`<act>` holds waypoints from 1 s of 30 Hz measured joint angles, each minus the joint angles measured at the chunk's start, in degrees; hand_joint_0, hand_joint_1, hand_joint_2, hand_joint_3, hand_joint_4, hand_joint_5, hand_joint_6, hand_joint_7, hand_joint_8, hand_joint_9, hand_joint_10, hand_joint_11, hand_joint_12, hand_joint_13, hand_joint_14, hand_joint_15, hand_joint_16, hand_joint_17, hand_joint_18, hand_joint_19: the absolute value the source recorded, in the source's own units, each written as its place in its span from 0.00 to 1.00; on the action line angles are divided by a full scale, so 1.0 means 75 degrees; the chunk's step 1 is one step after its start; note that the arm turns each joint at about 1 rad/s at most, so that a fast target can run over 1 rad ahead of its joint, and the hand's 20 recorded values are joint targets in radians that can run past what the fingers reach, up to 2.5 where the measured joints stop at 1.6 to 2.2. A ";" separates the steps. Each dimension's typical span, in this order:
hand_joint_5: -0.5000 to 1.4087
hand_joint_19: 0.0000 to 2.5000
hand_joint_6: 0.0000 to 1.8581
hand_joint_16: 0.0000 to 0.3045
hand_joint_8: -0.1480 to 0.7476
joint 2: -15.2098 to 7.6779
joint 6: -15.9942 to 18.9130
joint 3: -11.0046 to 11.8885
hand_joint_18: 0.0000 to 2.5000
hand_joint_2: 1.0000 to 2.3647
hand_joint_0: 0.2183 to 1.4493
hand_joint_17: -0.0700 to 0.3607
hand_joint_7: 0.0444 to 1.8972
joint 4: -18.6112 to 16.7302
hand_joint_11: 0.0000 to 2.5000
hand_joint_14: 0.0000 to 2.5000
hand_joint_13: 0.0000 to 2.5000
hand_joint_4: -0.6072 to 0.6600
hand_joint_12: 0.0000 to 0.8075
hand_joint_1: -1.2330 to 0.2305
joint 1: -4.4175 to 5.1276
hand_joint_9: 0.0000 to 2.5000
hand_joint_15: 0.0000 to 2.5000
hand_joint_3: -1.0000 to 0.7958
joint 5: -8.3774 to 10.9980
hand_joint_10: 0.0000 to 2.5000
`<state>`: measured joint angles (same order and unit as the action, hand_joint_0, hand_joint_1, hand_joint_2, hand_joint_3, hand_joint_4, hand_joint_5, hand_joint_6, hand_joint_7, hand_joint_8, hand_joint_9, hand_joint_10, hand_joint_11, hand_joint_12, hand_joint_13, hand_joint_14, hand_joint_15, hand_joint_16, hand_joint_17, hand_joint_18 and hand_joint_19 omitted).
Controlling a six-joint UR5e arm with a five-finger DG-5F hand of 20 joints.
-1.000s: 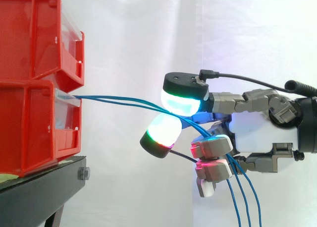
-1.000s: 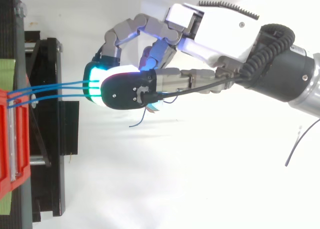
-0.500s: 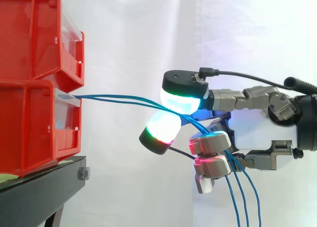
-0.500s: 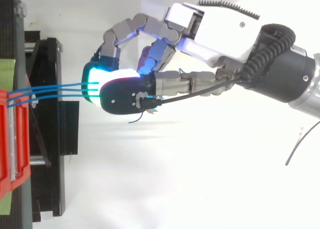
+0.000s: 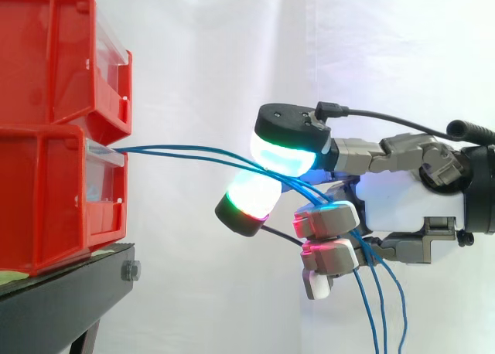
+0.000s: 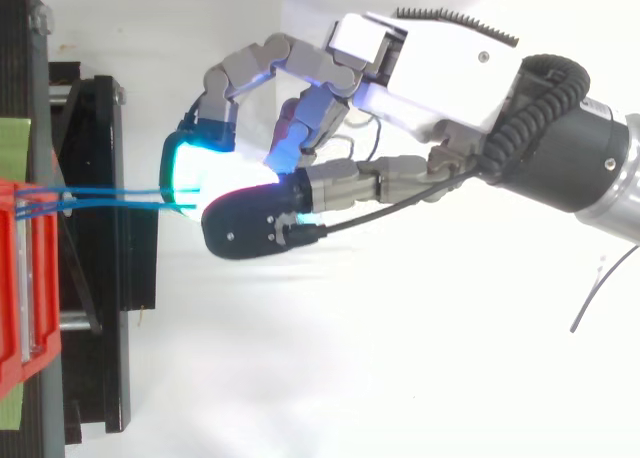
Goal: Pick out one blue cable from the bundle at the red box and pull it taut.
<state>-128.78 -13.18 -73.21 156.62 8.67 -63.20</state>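
Note:
Several thin blue cables (image 5: 186, 151) leave the lower red bin (image 5: 54, 199) and arch rightward to my hand (image 5: 410, 203). They pass between two glowing fingertips (image 5: 286, 149), one above and one below, which close on the strands. Behind the pads the cables run past two curled fingers and hang down (image 5: 379, 308). From above, the cables (image 6: 110, 196) lie bunched close together between the bin (image 6: 25, 278) and my hand (image 6: 440, 68). They bow slightly.
A second red bin (image 5: 54, 52) is stacked on the lower one. Both sit on a black stand (image 5: 69, 292), whose frame (image 6: 95, 258) reaches toward my hand. A white curtain hangs behind.
The pads have closed tighter round the cables. In the top view the dark-backed fingertip has swung toward the picture's bottom, and the spread strands have bunched together.

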 measured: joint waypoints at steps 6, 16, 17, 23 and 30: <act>0.17 0.35 0.50 0.15 0.41 -0.0001 0.0000 0.0001 0.33 0.00 0.47 0.40 0.51 -0.0001 0.61 0.01 0.52 0.38 0.34 0.23 0.0000 0.54 0.49 0.28 -0.0017 0.01; 0.17 0.35 0.50 0.15 0.42 -0.0003 0.0000 0.0000 0.33 0.00 0.39 0.40 0.49 -0.0001 0.61 0.01 0.52 0.45 0.34 0.23 0.0003 0.55 0.49 0.28 -0.0010 0.01; 0.17 0.36 0.50 0.15 0.42 -0.0004 0.0000 0.0000 0.32 0.00 0.37 0.40 0.49 -0.0001 0.61 0.01 0.52 0.45 0.35 0.26 0.0003 0.55 0.49 0.28 -0.0009 0.01; 0.18 0.37 0.49 0.17 0.45 -0.0005 0.0000 0.0000 0.34 0.00 0.22 0.44 0.46 -0.0022 0.60 0.01 0.54 0.51 0.39 0.38 0.0004 0.58 0.49 0.28 0.0005 0.01; 0.18 0.36 0.48 0.19 0.49 -0.0005 0.0000 -0.0001 0.36 0.00 0.18 0.47 0.44 -0.0035 0.59 0.01 0.55 0.54 0.43 0.40 0.0024 0.58 0.48 0.28 0.0022 0.01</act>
<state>-128.82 -13.19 -73.21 156.37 8.85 -63.03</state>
